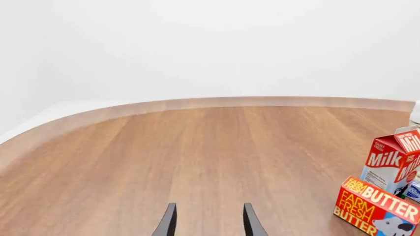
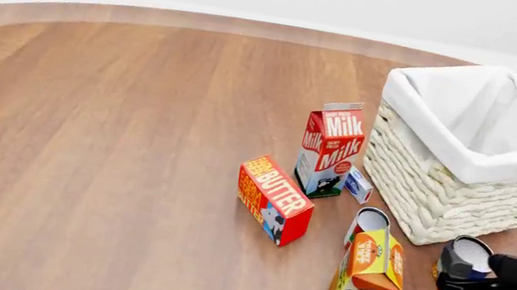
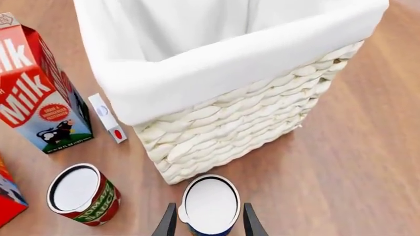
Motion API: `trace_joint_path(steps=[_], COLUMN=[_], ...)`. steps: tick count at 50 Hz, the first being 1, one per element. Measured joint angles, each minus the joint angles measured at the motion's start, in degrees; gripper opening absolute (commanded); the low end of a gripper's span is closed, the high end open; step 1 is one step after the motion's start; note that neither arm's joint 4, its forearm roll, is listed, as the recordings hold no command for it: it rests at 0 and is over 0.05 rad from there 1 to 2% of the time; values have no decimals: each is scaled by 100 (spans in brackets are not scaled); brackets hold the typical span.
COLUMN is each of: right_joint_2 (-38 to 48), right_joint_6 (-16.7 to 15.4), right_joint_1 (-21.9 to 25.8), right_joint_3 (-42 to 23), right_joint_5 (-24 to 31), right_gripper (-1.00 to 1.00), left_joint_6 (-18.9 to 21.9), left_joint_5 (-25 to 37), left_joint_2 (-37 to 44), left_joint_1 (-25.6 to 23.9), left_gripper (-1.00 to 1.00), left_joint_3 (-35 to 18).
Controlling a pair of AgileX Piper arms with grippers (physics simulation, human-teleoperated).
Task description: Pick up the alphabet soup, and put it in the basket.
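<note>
Reaching in from the 4 o'clock corner of the front view, right arm sits low over the worktop, its right gripper around the alphabet soup. Wrist view shows the two dark fingers flanking the can on both sides, very close to its wall; contact can't be confirmed, so whether it's clamped or merely straddling is not clear. Can stands upright on the worktop, silvery lid up, just beside the basket at its near corner, roughly 5 o'clock of it.

Left gripper hangs low over bare wood at 8 o'clock of the front view, fingers parted, nothing between them.

Hidden or cut off: soup label mostly covered by the arm in the front view, only lid and a blue sliver show. Red-labelled can is half hidden behind the orange juice carton. Milk carton and butter box are cropped in the left wrist view. Small white box print is too small to read. Right arm is cut by the frame edge.
</note>
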Motion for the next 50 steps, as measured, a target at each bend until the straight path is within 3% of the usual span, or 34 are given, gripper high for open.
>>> trace_joint_path(steps=[16, 32, 33, 50], right_joint_2=[1166, 1658, 1673, 1687], right_joint_6=[37, 71, 72, -51], right_joint_1=[-10, 6, 8, 23], right_joint_3=[1, 1, 1, 1], right_joint_5=[-900, -1197, -1204, -1252], right_gripper=[100, 100, -100, -100], left_joint_6=[0, 0, 0, 0], left_joint_5=[0, 0, 0, 0], left_joint_2=[0, 0, 0, 0], left_joint_1=[0, 0, 0, 0], left_gripper=[100, 100, 100, 100], left_joint_3=[0, 0, 0, 0])
